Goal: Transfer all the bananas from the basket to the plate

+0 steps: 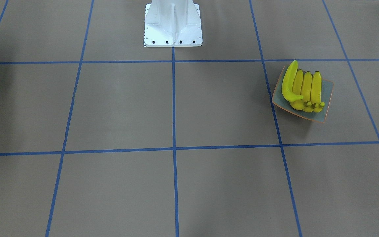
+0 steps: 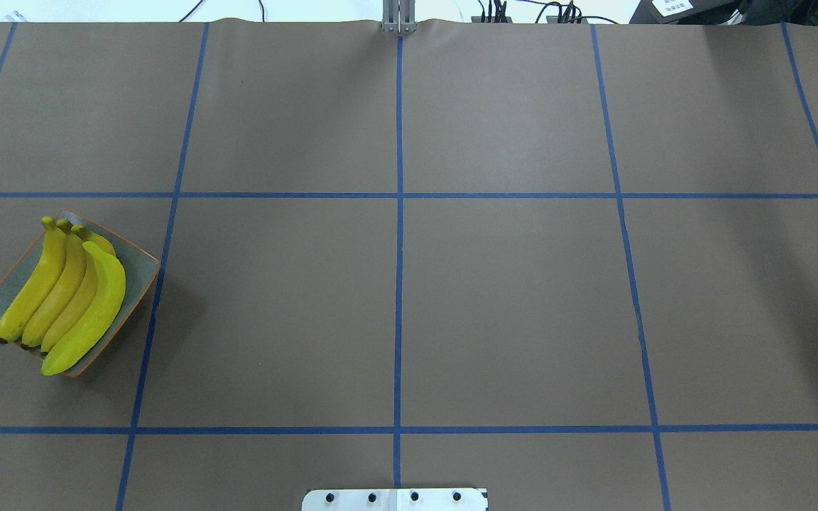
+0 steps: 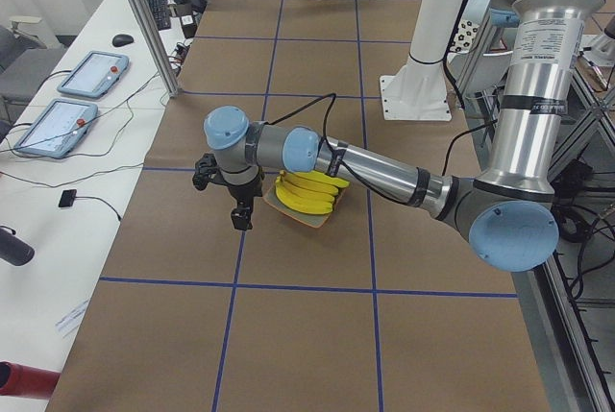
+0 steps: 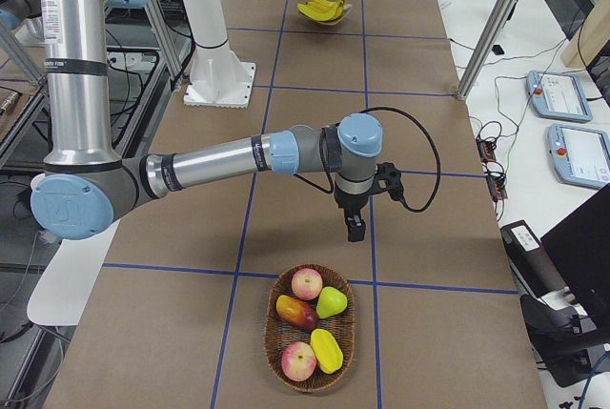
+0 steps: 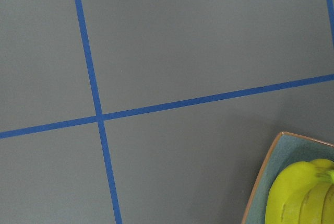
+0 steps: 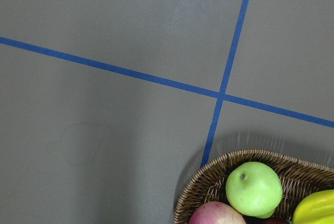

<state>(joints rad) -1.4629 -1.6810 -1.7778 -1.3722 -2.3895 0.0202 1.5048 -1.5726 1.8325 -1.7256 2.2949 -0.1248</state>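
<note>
Left gripper (image 3: 241, 218): seen only from the side, it points down over the table (image 2: 508, 305), just beside the plate. It is open and holds nothing.
Plate (image 2: 135, 271): on the left part of the table.
Bananas (image 2: 68, 298): all four lie side by side on the plate, with their stems together.
Base (image 1: 173, 26): white, at mid table on the robot's edge.
Right gripper (image 4: 355, 230): seen only from the side, it points down over the table near the basket. It is open and holds nothing.
Basket (image 4: 273, 329): wicker, at the table's right end, holding apples (image 4: 306, 283) and other fruit.
</note>
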